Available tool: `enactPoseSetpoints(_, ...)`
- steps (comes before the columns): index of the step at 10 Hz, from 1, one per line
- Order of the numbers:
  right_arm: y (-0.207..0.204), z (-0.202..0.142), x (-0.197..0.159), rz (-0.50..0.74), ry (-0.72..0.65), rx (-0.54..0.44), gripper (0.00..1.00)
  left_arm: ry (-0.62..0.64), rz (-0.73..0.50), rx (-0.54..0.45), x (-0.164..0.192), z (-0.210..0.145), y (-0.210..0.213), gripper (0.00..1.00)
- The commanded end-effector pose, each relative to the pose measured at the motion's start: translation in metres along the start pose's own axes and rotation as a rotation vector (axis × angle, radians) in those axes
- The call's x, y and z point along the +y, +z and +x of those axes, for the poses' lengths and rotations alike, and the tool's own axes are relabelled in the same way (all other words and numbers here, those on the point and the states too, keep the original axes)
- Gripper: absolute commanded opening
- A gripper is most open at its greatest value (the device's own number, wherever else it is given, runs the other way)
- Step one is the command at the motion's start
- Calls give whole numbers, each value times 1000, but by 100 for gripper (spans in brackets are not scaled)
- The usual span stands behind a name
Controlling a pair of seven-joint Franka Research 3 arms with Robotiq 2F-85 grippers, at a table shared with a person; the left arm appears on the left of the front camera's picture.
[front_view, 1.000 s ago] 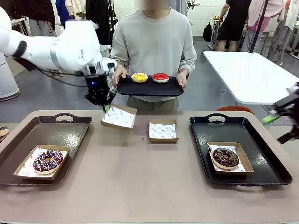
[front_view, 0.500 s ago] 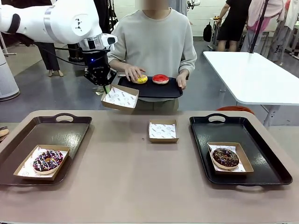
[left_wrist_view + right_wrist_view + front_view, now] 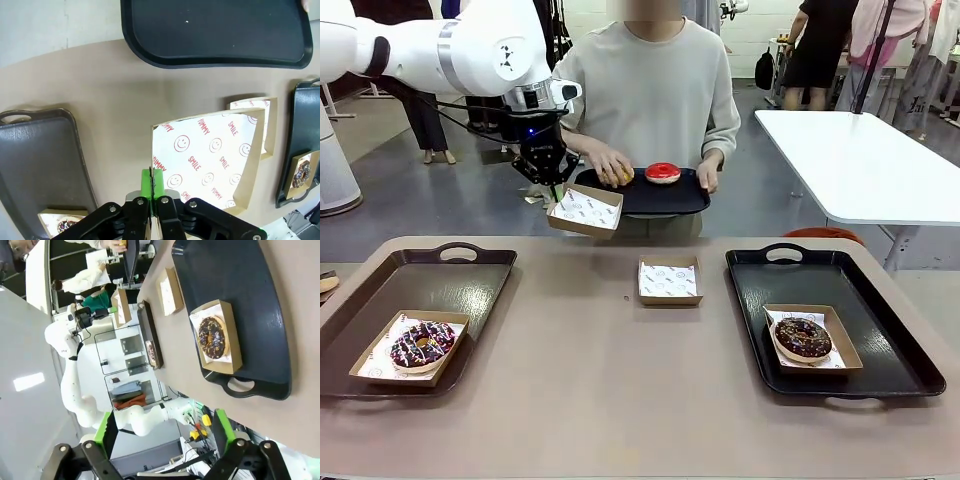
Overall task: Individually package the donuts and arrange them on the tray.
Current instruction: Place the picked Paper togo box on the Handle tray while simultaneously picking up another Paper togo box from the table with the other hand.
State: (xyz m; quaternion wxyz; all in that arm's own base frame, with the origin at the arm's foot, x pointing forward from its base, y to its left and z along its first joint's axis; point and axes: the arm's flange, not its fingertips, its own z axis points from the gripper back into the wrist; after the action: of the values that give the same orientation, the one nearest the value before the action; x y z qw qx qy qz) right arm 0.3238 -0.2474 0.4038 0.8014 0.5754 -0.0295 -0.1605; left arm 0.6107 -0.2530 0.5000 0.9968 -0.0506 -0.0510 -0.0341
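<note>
We see the left arm coming in from the left, and the left gripper point(image 3: 153, 176) has its two green-padded fingers pressed together on the rim of a shallow cardboard box point(image 3: 210, 155). The box is lined with white paper printed with red smiley faces. It hangs tilted in the air over the far edge of the table point(image 3: 580, 400), just beside the near left corner of a black held tray point(image 3: 655, 203) that a person at the far side keeps level in front of their body. On that tray lie a yellow donut point(image 3: 624, 176) and a red donut point(image 3: 663, 172), side by side. The person's hand point(image 3: 607, 162) rests on top of the yellow donut and covers most of it, while the other hand point(image 3: 708, 176) grips the tray's opposite end. Down on the table, an empty box point(image 3: 670, 280) with the same printed paper sits near the middle, between two dark trays. The left tray point(image 3: 380, 290) carries a sprinkled chocolate donut point(image 3: 420, 343) inside its own cardboard box at the near corner. The right tray point(image 3: 770, 290) carries a second chocolate donut point(image 3: 803, 338), also boxed, toward its near left corner. From the right wrist camera we see the right gripper point(image 3: 163, 427) with its fingers spread wide apart and nothing between them, well apart from the right tray it looks toward.
</note>
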Motion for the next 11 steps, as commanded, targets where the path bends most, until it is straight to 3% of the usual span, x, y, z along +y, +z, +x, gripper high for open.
enactPoseSetpoints(1, -18, -6, 4, -16, 71, -55, 100, -2, 1, -13, 1, -6, 6, 0)
enactPoseSetpoints(2, 0, 0, 0, 0, 0, 0, 100, -2, 1, -13, 1, -6, 6, 0)
enactPoseSetpoints(11, 0, 0, 0, 0, 0, 0, 100, -2, 1, -13, 1, -6, 6, 0)
